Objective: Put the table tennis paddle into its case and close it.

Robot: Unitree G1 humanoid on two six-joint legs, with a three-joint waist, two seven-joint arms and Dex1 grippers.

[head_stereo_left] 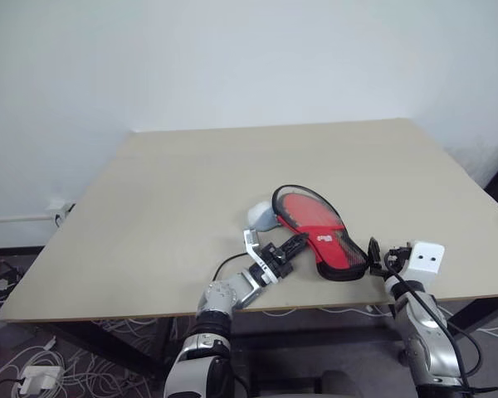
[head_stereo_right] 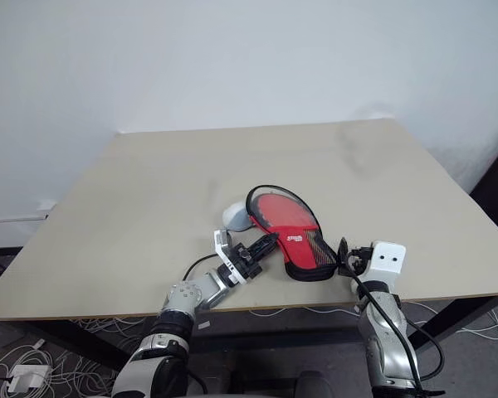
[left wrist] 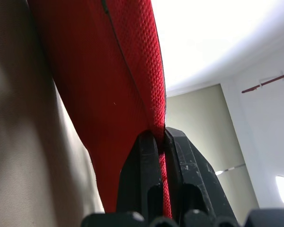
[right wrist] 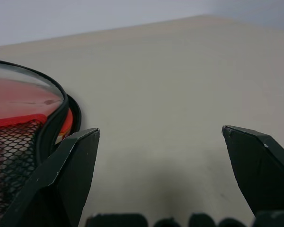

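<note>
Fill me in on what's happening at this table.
A humanoid robot is working on a red-and-black paddle case lying near the front edge of the table. Its left gripper is shut on the case's red fabric edge, while its right gripper waits open beside the mesh end. The case looks partly open, with a red surface visible inside. Something white lies just behind it.

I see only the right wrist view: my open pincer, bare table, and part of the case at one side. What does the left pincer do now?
Observer: The left pincer is shut on the red edge of the case.
Operator: Is anything else lying near it?
Observer: Yes, a pale rounded object lies beside the case's wide end.
Operator: How close is my pincer to the table's edge?
Observer: The right pincer is by the case's narrow end, close to the table's near edge.
</note>
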